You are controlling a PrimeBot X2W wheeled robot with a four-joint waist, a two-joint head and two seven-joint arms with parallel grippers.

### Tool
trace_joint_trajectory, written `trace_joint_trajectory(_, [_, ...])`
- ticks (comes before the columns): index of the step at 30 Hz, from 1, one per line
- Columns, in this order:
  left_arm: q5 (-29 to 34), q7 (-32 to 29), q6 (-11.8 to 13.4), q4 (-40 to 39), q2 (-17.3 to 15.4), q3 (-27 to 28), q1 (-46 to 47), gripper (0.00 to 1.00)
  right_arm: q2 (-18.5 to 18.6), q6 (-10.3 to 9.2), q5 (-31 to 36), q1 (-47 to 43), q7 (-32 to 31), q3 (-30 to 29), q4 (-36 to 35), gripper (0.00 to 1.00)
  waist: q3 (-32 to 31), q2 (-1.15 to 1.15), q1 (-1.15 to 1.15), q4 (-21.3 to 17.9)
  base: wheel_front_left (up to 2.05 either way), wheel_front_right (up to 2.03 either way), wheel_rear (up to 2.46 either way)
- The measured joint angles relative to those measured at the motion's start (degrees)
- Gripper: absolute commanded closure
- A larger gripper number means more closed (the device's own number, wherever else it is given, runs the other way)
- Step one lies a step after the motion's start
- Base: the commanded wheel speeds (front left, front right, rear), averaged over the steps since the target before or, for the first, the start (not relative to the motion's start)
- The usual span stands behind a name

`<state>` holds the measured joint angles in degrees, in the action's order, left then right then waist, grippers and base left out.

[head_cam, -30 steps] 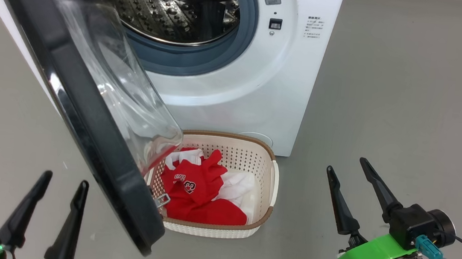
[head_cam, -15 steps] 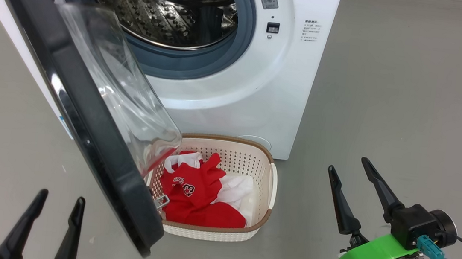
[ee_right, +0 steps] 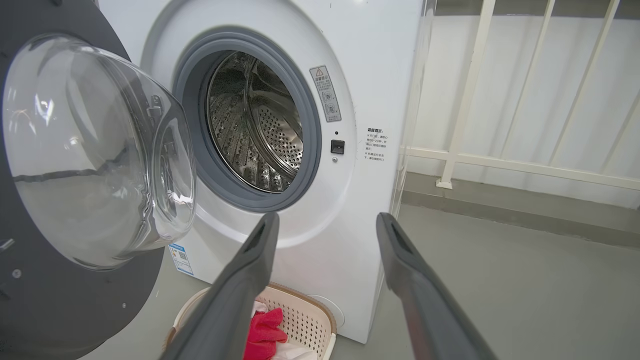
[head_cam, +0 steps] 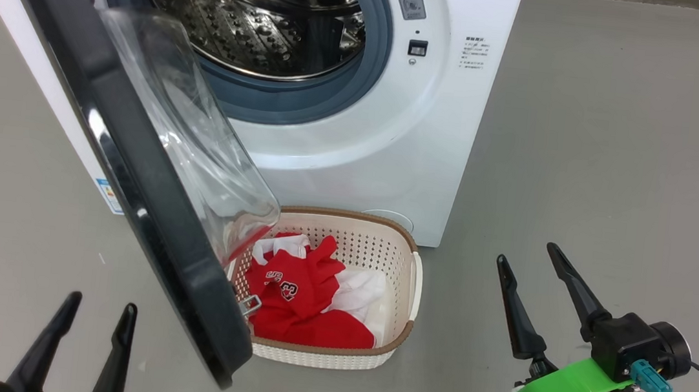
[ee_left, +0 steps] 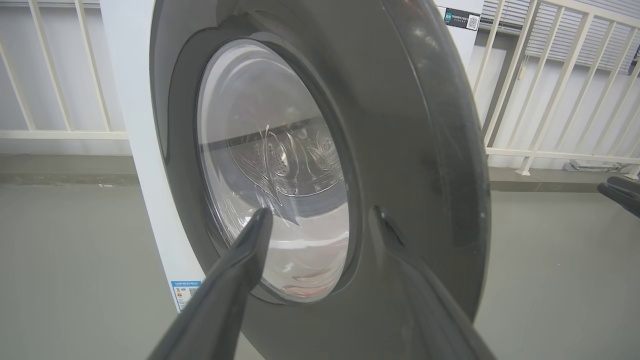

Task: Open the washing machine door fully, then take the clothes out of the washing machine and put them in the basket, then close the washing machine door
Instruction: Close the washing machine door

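Note:
The white washing machine stands with its steel drum showing nothing inside. Its door, black rim and clear glass bowl, stands swung open toward me, over the left side of the basket. Red and white clothes lie in that basket on the floor in front of the machine. My left gripper is open, low at the left, on the outer side of the door and apart from it. My right gripper is open and empty, right of the basket, pointing at the machine.
Grey floor spreads wide to the right of the machine. A white railing runs along the wall behind it. A small blue label sits low on the machine's front, left of the door.
The head view has shifted a little, so the machine and basket sit slightly lower and to the right. My left gripper shows lower in the view than a second ago. The right gripper has hardly moved.

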<state>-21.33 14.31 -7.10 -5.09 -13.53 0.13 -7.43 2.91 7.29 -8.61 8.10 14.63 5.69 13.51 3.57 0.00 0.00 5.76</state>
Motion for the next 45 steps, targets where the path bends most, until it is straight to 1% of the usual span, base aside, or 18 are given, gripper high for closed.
trace_joint_trajectory(1, [0.0, 0.0, 0.0, 0.1, 0.0, -0.1, 0.0, 0.0, 0.0, 0.0, 0.0, 0.0, 0.0, 0.0, 0.0, 0.0, 0.0, 0.0, 0.0, 0.0, 0.0, 0.0, 0.0])
trace_joint_trajectory(2, [0.0, 0.0, 0.0, 0.1, 0.0, -0.1, 0.0, 0.13, 0.0, 0.0, 0.0, -0.1, 0.0, 0.0, 0.0, 0.0, 0.0, 0.0, 0.0, 0.0, 0.0, 0.0, 0.0])
trace_joint_trajectory(3, [-0.1, 0.0, 0.0, 0.2, 0.0, -0.1, 0.0, 0.57, 0.0, 0.0, 0.0, -0.1, 0.0, 0.0, 0.0, 0.0, 0.0, 0.0, 0.0, 0.0, 0.0, 0.0, 0.0])
trace_joint_trajectory(4, [-0.4, 0.0, 0.0, 0.3, 0.0, -0.2, 0.0, 0.86, 0.0, 0.0, 0.0, -0.1, 0.0, 0.0, 0.0, 0.0, 0.0, 0.0, 0.0, 0.0, 0.0, 0.0, 0.0])
trace_joint_trajectory(5, [-0.6, 0.0, 0.0, 0.3, 0.0, -0.2, 0.0, 1.0, 0.0, 0.0, 0.0, -0.1, 0.0, 0.0, 0.0, 0.0, 0.1, 0.0, 0.0, 0.0, 0.0, 0.0, 0.0])
trace_joint_trajectory(10, [-3.1, 0.0, 0.0, 0.3, 0.4, -0.2, 0.3, 1.0, 0.0, 0.0, 0.0, -0.1, 0.0, -0.1, 0.0, 0.0, 0.7, 0.0, 0.0, 0.2, 0.0, 0.0, 0.0])
trace_joint_trajectory(13, [-6.7, 0.0, 0.0, 0.3, 1.5, 0.3, 1.2, 1.0, 0.0, 0.0, 0.0, -0.1, 0.0, -0.1, 0.0, 0.0, 1.1, 0.0, 0.0, 0.3, 0.0, 0.0, 0.0])
trace_joint_trajectory(15, [-10.1, -0.6, 0.0, 0.2, 2.2, 0.6, 2.7, 1.0, 0.0, 0.0, 0.0, -0.1, 0.0, -0.1, 0.0, 0.0, 1.3, 0.0, 0.0, 0.4, 0.0, 0.0, 0.0])
trace_joint_trajectory(19, [-19.7, -3.1, 0.0, -0.8, 3.4, 1.2, 5.4, 1.0, 0.0, 0.0, -0.2, 0.0, 0.0, -0.1, 0.0, 0.0, 1.7, 0.0, 0.0, 0.5, 0.0, 0.0, 0.0])
trace_joint_trajectory(25, [-32.4, -7.9, 0.2, -1.6, 5.4, 5.2, 8.7, 1.0, 0.0, 0.0, -0.3, 0.0, 0.0, -0.1, 0.0, 0.0, 2.4, 0.0, 0.0, 0.4, 0.0, 0.0, 0.0])
trace_joint_trajectory(27, [-38.9, -10.6, 1.5, -2.0, 7.1, 6.3, 10.2, 1.0, 0.0, 0.0, -0.2, 0.1, 0.0, -0.1, 0.0, 0.0, 2.6, 0.0, 0.0, 0.5, 0.0, 0.0, 0.0])
trace_joint_trajectory(29, [-47.4, -14.8, 2.4, -2.6, 8.3, 6.9, 11.5, 1.0, 0.0, 0.0, -0.2, 0.1, 0.0, -0.2, 0.1, 0.0, 2.7, 0.0, 0.0, 0.5, 0.0, 0.0, 0.0])
trace_joint_trajectory(33, [-59.1, -20.7, 6.9, -4.7, 9.1, 9.6, 13.7, 1.0, 0.0, 0.0, -0.2, 0.2, 0.0, -0.3, 0.1, 0.0, 3.3, 0.0, 0.0, 0.6, 0.0, 0.0, 0.0])
trace_joint_trajectory(35, [-62.7, -22.5, 8.6, -5.9, 9.0, 11.0, 14.7, 1.0, 0.0, 0.0, -0.2, 0.4, 0.0, -0.3, 0.1, 0.0, 3.7, 0.0, 0.0, 0.6, 0.0, 0.0, 0.0])
trace_joint_trajectory(36, [-62.7, -22.5, 8.6, -5.9, 9.0, 11.0, 14.7, 1.0, 0.0, 0.0, -0.2, 0.4, 0.0, -0.3, 0.1, 0.0, 3.7, 0.0, 0.0, 0.6, 0.0, 0.0, 0.0])
trace_joint_trajectory(38, [-66.5, -24.1, 10.0, -6.8, 9.1, 12.1, 15.8, 1.0, 0.0, 0.0, -0.2, 0.7, 0.0, -0.3, 0.0, 0.0, 4.1, 0.0, 0.0, 0.6, 0.0, 0.0, 0.0])
trace_joint_trajectory(41, [-72.2, -27.1, 13.0, -8.2, 9.6, 12.7, 16.7, 1.0, 0.0, 0.0, -0.2, 0.8, 0.0, -0.3, 0.0, 0.0, 4.7, 0.0, 0.0, 0.5, 0.0, 0.0, 0.0])
trace_joint_trajectory(45, [-75.8, -30.8, 15.4, -10.4, 9.4, 12.3, 16.8, 1.0, 0.0, 0.0, -0.2, 1.2, 0.0, -0.3, 0.0, 0.0, 5.6, 0.0, 0.0, 0.4, 0.0, 0.0, 0.0])
